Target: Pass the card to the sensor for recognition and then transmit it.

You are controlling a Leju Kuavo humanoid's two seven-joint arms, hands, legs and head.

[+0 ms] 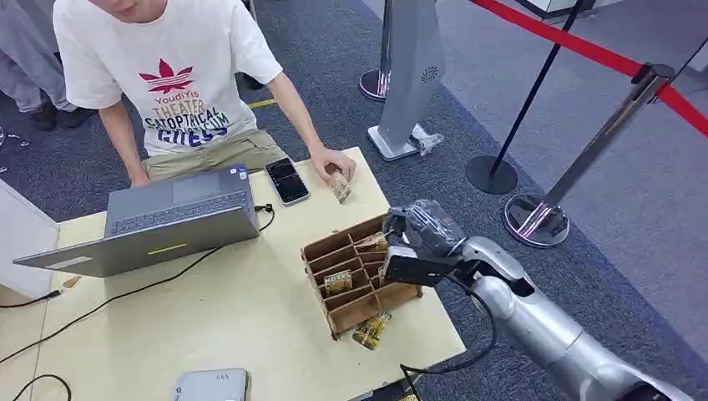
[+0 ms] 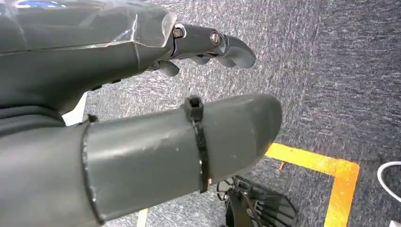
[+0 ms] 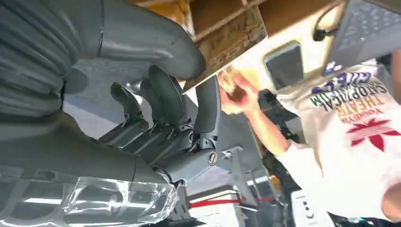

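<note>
Left hand (image 2: 142, 94) hangs over grey carpet (image 2: 331, 71) with a yellow floor line (image 2: 326, 168) at its 4 o'clock, fingers loosely curled, nothing in them (released, not grasping). On the beige table (image 1: 209, 317): open laptop (image 1: 159, 221) at 10 o'clock, black phone (image 1: 287, 180) just right of it at 12, small grey device (image 1: 211, 386) at the near edge around 7. A person in a white printed t-shirt (image 1: 167, 75) sits at the far side, one hand (image 1: 334, 163) resting on a card (image 1: 341, 187) at the table's 1 o'clock corner. Wooden slotted card box (image 1: 355, 280) sits at 3 o'clock with cards in its slots; one card (image 1: 371, 330) lies on the table touching the box's near side. Right hand (image 1: 417, 242) hovers at the box's right end, thumb and index finger pinching a card.
</note>
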